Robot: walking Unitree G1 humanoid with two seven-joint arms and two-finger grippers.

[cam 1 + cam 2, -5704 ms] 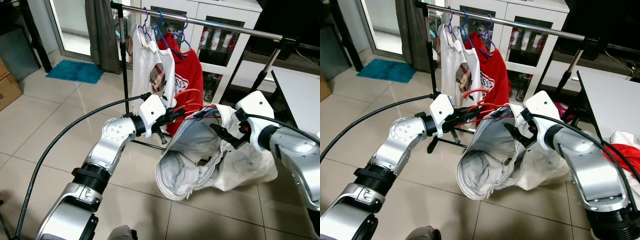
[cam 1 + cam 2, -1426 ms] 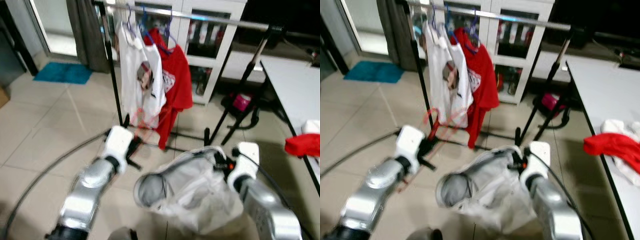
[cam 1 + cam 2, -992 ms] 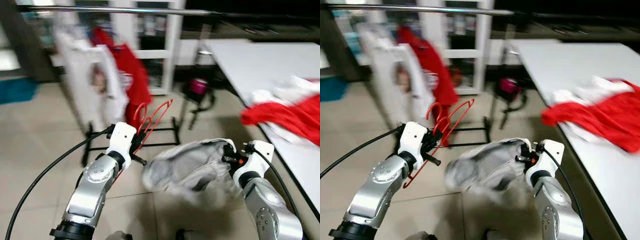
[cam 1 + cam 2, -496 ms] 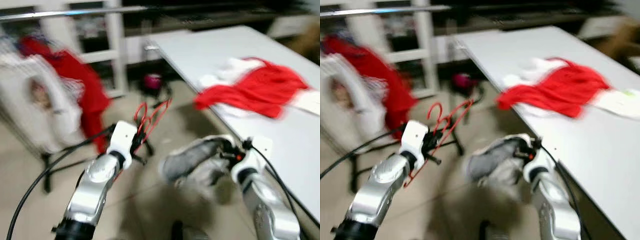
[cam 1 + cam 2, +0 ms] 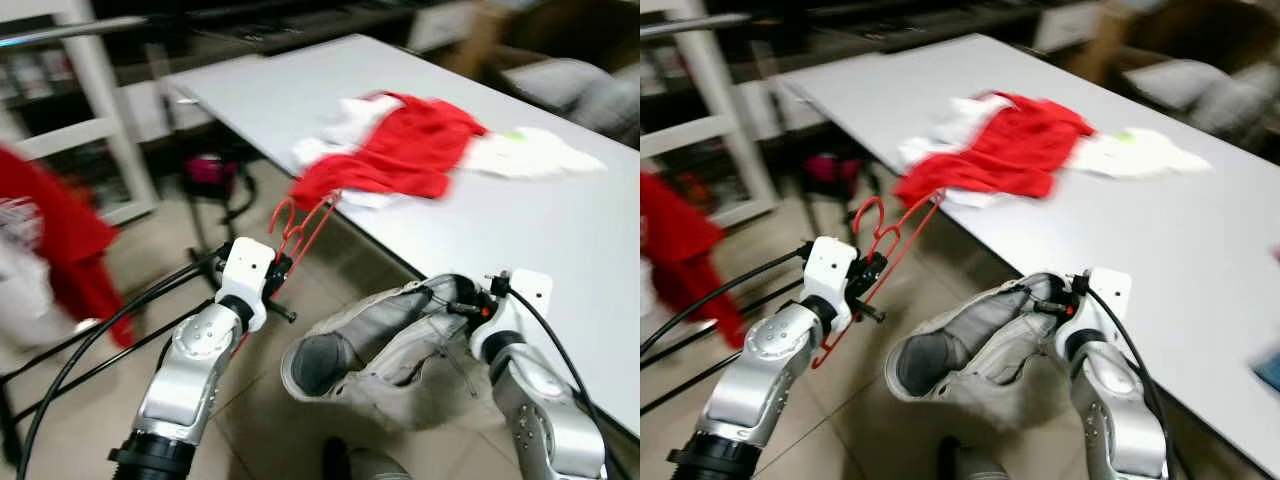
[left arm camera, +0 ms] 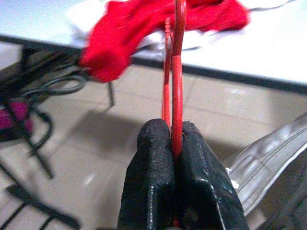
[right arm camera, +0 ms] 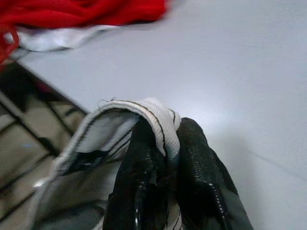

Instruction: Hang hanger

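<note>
Hanger (image 6: 175, 96) pinched in left end effector (image 6: 173, 158); right end effector (image 7: 165, 167) grips garment (image 5: 380, 345)

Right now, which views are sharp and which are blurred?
Left eye view: red clothes on the table and the background smear; the left gripper stays fairly crisp. Left wrist view: fingers and red hanger sharp, floor soft. Right wrist view: grey garment edge sharp, tabletop soft.

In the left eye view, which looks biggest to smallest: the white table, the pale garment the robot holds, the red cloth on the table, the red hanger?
1. White table.
2. Pale garment, though nearness to the camera enlarges it.
3. Red cloth.
4. Red hanger, thin wire.
</note>
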